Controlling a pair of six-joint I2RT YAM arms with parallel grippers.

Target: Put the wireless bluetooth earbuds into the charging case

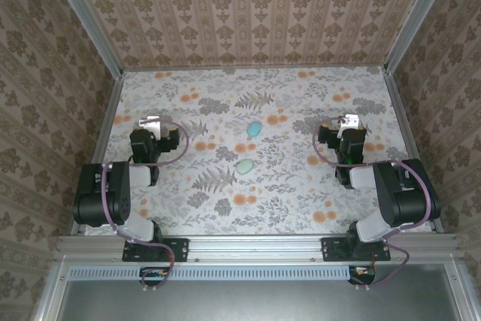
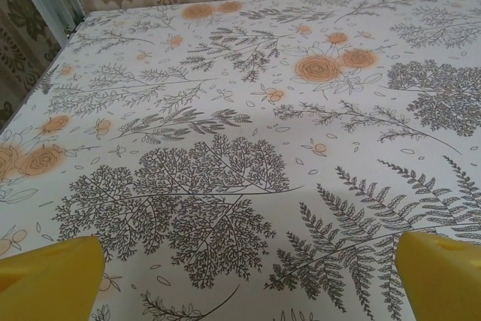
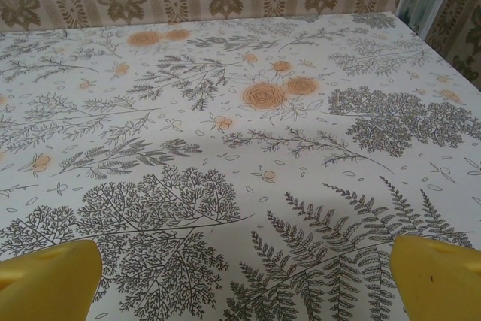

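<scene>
While spread wide and holding nothing: left gripper (image 1: 152,122) at 9 o'clock of floral table (image 1: 301,201), right gripper (image 1: 349,122) at 3 o'clock, yellow fingers (image 2: 49,280) at opposite corners of each wrist view. At centre, well apart from both, teal-blue charging case (image 1: 255,129). Near it toward 7 o'clock, not touching, paler mint-green oval (image 1: 245,165).

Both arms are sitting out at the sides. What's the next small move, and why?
Probably swing the left gripper inward toward the mint-green oval. Its jaws stand open over bare tablecloth, while that oval and the teal-blue oval lie mid-table, untouched.
</scene>
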